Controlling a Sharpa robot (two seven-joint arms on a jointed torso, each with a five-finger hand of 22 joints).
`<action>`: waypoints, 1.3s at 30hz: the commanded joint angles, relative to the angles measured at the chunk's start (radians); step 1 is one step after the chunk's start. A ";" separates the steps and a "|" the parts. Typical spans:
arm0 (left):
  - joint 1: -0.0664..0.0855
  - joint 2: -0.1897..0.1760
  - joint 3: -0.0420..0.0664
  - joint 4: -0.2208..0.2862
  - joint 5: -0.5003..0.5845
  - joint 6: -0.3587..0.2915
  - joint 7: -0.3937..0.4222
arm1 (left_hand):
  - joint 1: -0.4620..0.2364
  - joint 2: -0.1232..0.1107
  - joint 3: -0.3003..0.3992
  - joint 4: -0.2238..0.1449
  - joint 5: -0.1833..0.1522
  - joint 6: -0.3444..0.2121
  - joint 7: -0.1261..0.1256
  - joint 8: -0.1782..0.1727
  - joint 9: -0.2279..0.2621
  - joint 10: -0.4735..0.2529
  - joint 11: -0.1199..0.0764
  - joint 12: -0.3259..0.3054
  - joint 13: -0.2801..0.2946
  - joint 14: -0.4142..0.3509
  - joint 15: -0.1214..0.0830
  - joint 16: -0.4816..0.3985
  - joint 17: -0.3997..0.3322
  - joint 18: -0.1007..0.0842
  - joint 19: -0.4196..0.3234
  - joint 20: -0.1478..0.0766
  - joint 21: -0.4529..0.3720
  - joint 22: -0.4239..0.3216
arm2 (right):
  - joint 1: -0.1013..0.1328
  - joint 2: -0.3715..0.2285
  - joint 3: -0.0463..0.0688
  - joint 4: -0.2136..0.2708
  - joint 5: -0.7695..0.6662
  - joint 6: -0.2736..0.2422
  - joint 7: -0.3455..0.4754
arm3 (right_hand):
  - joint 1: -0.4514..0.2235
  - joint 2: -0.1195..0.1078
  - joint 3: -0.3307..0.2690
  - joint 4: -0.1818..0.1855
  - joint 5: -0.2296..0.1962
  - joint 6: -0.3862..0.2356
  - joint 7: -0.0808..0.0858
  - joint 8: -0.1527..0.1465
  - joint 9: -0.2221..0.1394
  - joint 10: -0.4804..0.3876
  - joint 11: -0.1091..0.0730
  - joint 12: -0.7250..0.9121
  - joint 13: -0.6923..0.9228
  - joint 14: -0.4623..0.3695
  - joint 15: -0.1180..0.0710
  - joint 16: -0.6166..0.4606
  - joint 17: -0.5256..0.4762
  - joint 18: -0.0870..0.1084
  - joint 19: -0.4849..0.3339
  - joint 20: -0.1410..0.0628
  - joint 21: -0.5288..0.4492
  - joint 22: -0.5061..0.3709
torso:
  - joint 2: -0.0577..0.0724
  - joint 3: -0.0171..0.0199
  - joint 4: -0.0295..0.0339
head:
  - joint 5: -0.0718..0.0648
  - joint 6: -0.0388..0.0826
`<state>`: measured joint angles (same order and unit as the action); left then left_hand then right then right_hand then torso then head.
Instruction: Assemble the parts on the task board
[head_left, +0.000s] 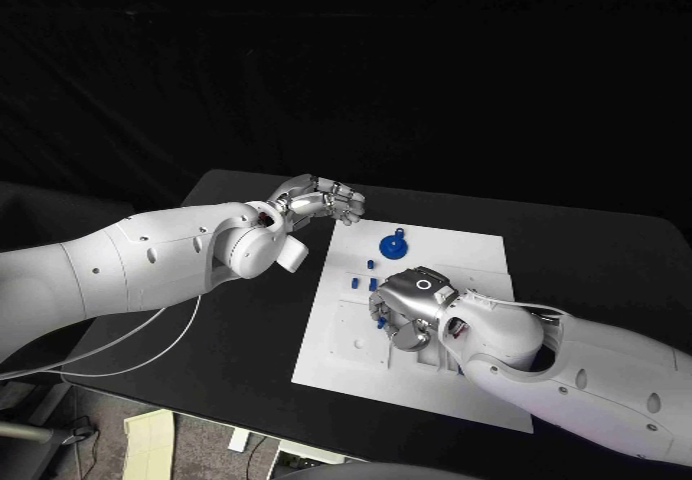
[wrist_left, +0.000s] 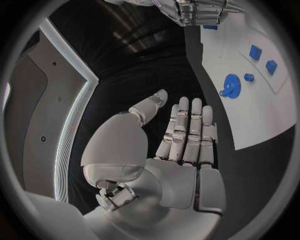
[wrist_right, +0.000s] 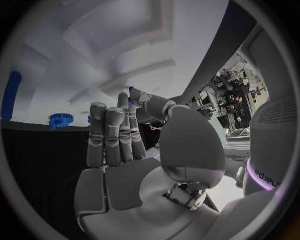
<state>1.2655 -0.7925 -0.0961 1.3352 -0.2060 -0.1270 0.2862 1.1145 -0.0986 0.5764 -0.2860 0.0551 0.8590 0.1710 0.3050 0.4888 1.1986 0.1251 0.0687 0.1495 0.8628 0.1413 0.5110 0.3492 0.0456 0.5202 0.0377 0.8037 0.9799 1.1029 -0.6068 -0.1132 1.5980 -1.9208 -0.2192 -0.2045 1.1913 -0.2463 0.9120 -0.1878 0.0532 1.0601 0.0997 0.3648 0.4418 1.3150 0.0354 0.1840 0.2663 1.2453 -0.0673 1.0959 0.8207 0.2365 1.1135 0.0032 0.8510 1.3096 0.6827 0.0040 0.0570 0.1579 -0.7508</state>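
- Two hands were over the black table (head_left: 577, 235). The right hand (head_left: 410, 305) hung low over the middle of the white task board (head_left: 462, 250), fingers curled downward — whether it pinched a part I could not tell.
- The right wrist view showed a sliver of blue at that hand's fingertips (wrist_right: 132, 100).
- The left hand (head_left: 320, 199) hovered just off the board's far-left corner, released, its fingers (wrist_left: 187, 130) partly curled, close together and grasping nothing.
- A blue gear (head_left: 394, 245) lay on the board's far half.
- Small blue parts (head_left: 369, 283) lay just beside the right hand.
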 joint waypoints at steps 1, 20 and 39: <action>0.001 0.001 0.001 0.003 0.006 0.003 0.008 | 0.004 0.005 -0.005 0.001 0.006 -0.008 -0.001 0.006 -0.001 -0.007 0.001 0.002 -0.001 0.008 0.001 -0.005 0.001 0.007 0.002 0.004 -0.004 0.002 | -0.001 0.004 -0.001 -0.006 -0.009 0.029 -0.006 | -0.005 0.004 0.001 -0.005 0.004 0.005 0.000 0.007 0.001 0.007 0.001 -0.004 0.001 0.002 -0.007 0.003 0.002 0.025 0.004 -0.001 0.005 0.017 | 0.000 -0.0003 0.0002 | 0.000 -0.001; 0.001 0.000 0.001 0.005 0.007 0.003 0.008 | 0.005 0.006 -0.005 0.000 0.006 -0.009 -0.001 0.007 -0.002 -0.007 0.001 0.002 -0.002 0.008 0.002 -0.007 0.002 0.007 0.002 0.004 -0.005 0.002 | -0.001 0.012 -0.001 -0.009 -0.028 0.045 -0.010 | -0.006 0.005 0.001 -0.007 0.004 0.005 0.000 0.006 0.001 0.007 0.001 -0.005 0.002 0.002 -0.007 0.003 0.003 0.025 0.003 -0.001 0.005 0.017 | 0.000 -0.0008 0.0004 | 0.000 -0.002; 0.001 0.008 0.001 0.001 0.010 0.002 0.007 | 0.006 0.006 -0.005 0.000 0.006 -0.009 -0.001 0.007 -0.002 -0.007 0.001 0.002 -0.003 0.009 0.002 -0.009 0.004 0.007 0.003 0.005 -0.006 0.002 | -0.001 0.024 -0.006 -0.022 -0.009 0.063 -0.010 | -0.013 -0.002 -0.003 -0.012 0.017 -0.004 0.004 0.000 -0.002 -0.002 0.005 -0.016 0.004 -0.005 -0.003 -0.002 0.003 0.025 -0.004 0.001 0.001 0.016 | -0.001 0.0007 0.0002 | -0.003 -0.001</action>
<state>1.2656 -0.7868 -0.0962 1.3356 -0.2041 -0.1271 0.2858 1.1145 -0.0986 0.5764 -0.2860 0.0550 0.8589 0.1709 0.3050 0.4888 1.1985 0.1251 0.0687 0.1480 0.8665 0.1450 0.5072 0.3517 0.0379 0.5202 0.0377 0.8038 0.9812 1.1034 -0.5820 -0.1170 1.5760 -1.9274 -0.1837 -0.2114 1.1839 -0.2475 0.9092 -0.1962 0.0673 1.0593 0.0990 0.3677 0.4413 1.3148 0.0353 0.1739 0.2700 1.2432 -0.0694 1.0959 0.8233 0.2364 1.1126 0.0040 0.8507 1.3096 0.6822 0.0039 0.0566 0.1551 -0.7517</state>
